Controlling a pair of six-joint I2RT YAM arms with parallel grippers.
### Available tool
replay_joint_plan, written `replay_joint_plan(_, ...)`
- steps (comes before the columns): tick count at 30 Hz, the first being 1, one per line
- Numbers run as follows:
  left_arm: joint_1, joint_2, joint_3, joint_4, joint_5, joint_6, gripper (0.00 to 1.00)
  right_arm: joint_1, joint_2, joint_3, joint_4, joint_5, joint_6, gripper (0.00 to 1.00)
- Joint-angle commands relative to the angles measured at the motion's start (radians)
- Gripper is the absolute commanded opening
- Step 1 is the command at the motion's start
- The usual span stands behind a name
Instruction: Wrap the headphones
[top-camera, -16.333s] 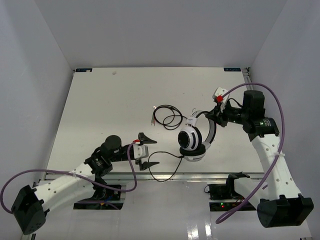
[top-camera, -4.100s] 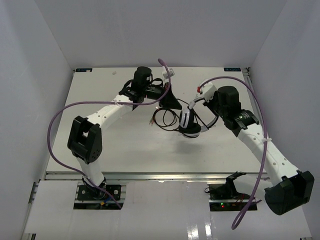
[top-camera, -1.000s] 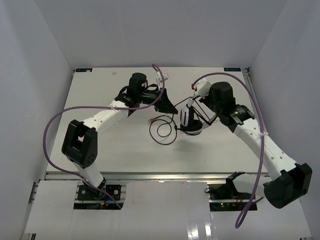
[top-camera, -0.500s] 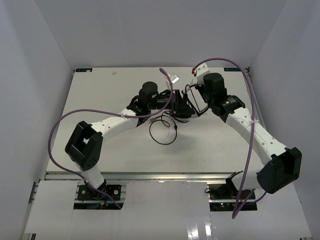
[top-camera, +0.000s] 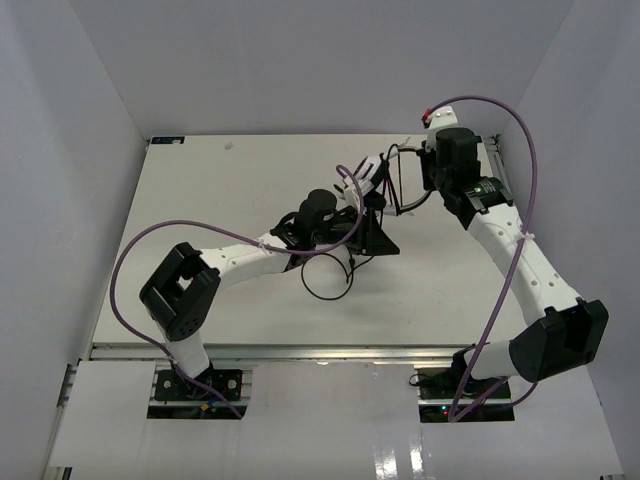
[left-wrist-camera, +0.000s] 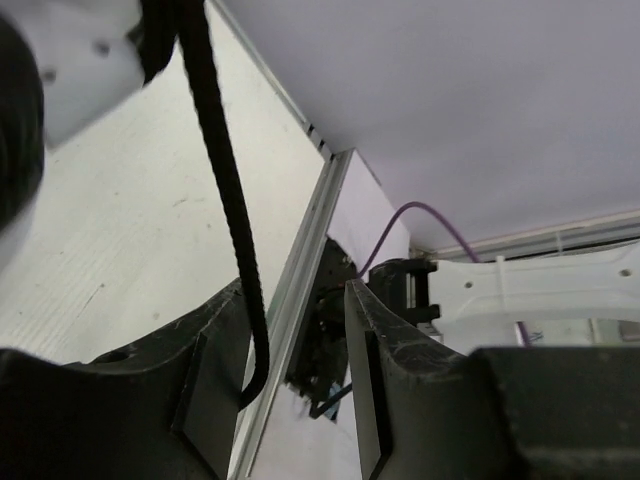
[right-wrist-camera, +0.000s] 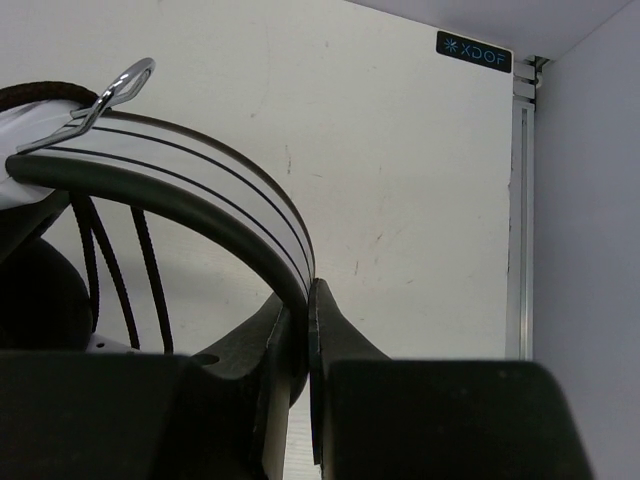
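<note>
Right gripper (right-wrist-camera: 303, 340) clamped tight on headband (right-wrist-camera: 200, 180). Headphones (top-camera: 368, 172) sit far-centre over table (top-camera: 200, 200), between the 2 grippers. Left gripper (left-wrist-camera: 300, 375) jaws apart. Cable (left-wrist-camera: 228, 180) runs down between its 2 fingers, close beside 1 pad, not pinched. In top view, cable loops on table by left wrist.

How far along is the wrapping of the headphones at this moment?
Done: the right gripper is shut on the headband.
In hand: the cable runs between the fingers of the open left gripper, not clamped.
Left: a loose loop of it lies on the table, so most of the winding seems not yet done.
</note>
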Motion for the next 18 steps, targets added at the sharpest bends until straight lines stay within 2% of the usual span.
replay_joint_plan(1,-0.058,0.035,-0.053,-0.038,-0.039,0.146,0.52,-0.043,-0.080,0.118,0.058,-0.110,0.099,0.08)
replay_joint_plan(6,-0.119,0.073,-0.149,0.057,-0.113,0.254,0.52,-0.106,-0.087,0.199,0.003,-0.209,0.150,0.08)
replay_joint_plan(10,-0.125,0.080,-0.273,0.232,-0.170,0.292,0.51,-0.174,-0.106,0.256,-0.031,-0.295,0.182,0.08)
replay_joint_plan(13,-0.125,0.080,-0.373,0.363,-0.221,0.320,0.51,-0.224,-0.130,0.255,-0.049,-0.421,0.222,0.08)
replay_joint_plan(18,-0.125,0.070,-0.427,0.493,-0.284,0.318,0.50,-0.239,-0.155,0.208,-0.063,-0.511,0.263,0.08)
